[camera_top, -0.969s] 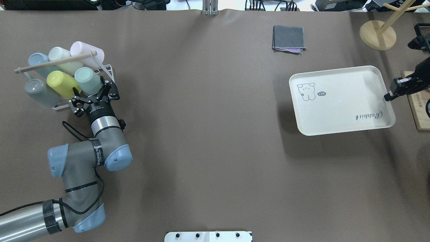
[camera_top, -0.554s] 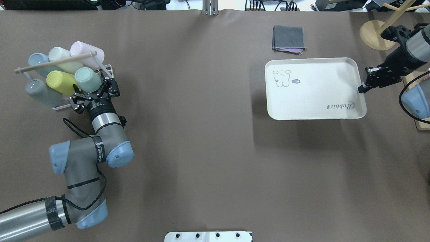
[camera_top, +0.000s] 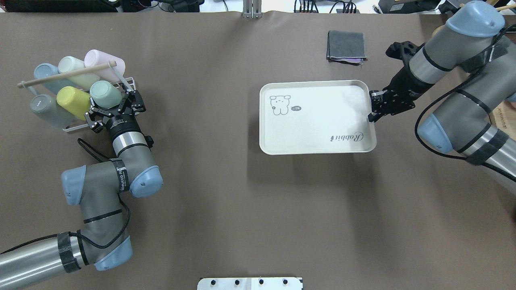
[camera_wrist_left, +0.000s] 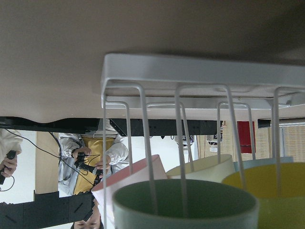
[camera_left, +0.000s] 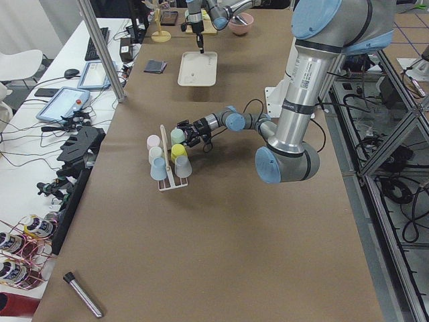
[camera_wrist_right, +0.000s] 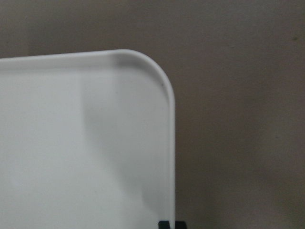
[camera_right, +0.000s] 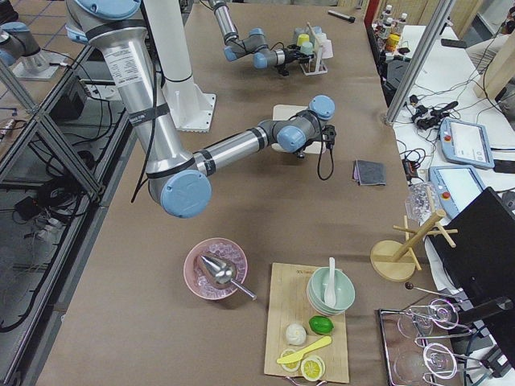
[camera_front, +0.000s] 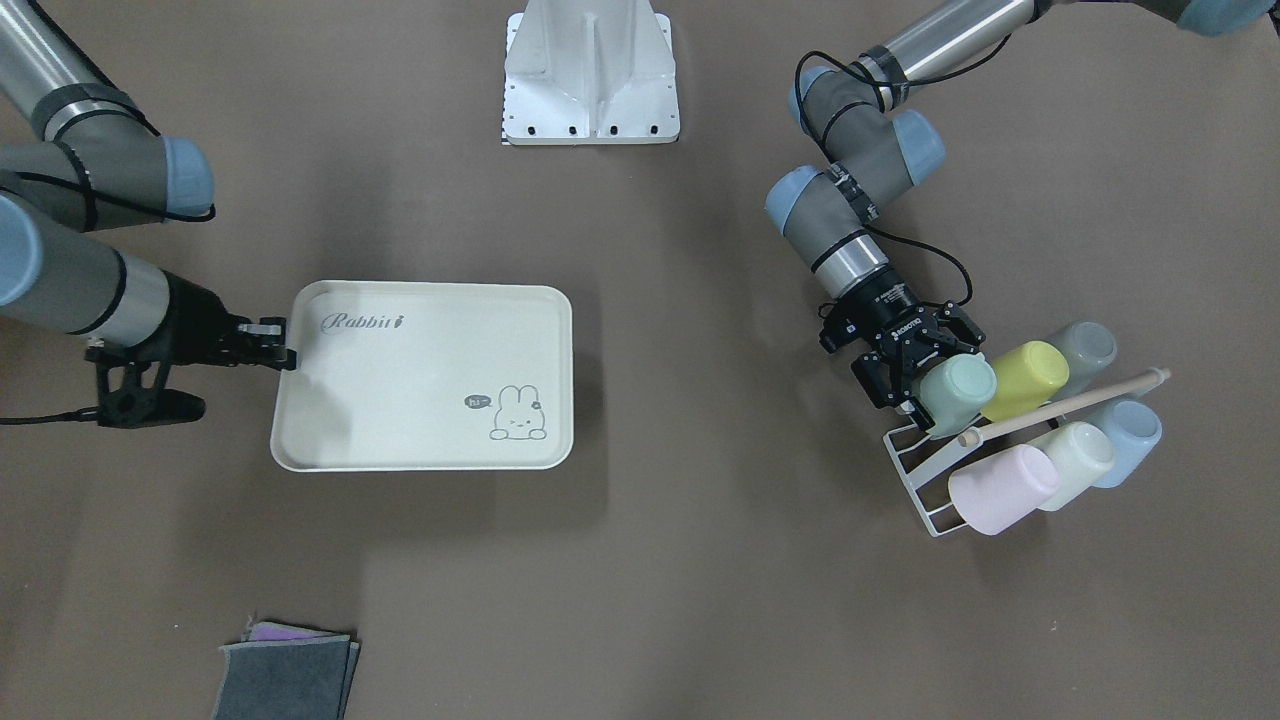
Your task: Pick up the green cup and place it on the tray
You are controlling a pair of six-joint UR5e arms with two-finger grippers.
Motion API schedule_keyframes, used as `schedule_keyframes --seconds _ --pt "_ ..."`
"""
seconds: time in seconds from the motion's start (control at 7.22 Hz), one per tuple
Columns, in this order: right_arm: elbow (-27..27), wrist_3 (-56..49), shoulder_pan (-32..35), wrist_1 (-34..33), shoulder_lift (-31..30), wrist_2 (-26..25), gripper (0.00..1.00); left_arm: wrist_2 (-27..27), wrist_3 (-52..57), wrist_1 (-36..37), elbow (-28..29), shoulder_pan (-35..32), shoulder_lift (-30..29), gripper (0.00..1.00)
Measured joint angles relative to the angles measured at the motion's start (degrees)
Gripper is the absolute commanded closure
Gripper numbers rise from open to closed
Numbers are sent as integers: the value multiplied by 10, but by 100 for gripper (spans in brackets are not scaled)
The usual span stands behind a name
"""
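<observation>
Tray [camera_top: 322,125] slid centreward; right pincer [camera_top: 371,109] clamps rim.

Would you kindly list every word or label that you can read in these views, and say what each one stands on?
"Rabbit": grey script on the cream rectangular plastic tray.
The speech bubble beside the tray's bunny drawing: too small to read.
White print on the black band of the left arm: blurred, unreadable.
Nothing else is legible.

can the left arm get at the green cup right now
Probably yes: the left gripper sits open right at the green cup with nothing between, though the yellow cup crowds one side.
</observation>
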Motion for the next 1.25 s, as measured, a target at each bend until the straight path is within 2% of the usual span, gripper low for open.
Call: schedule_keyframes --seconds 0.14,0.42,0.97,1.25 --pt "0 12 -22 1 13 -9 100 0 -1 0 -1 -1 2 90" --pt "-1 74 -72 15 44 -52 100 3 1 -1 -20 -8 7 93" --pt "-9 171 -149 32 96 -133 100 63 29 0 -178 -30 94 93" --pt "-28 212 -173 55 120 -152 100 76 36 -20 -225 -38 105 93"
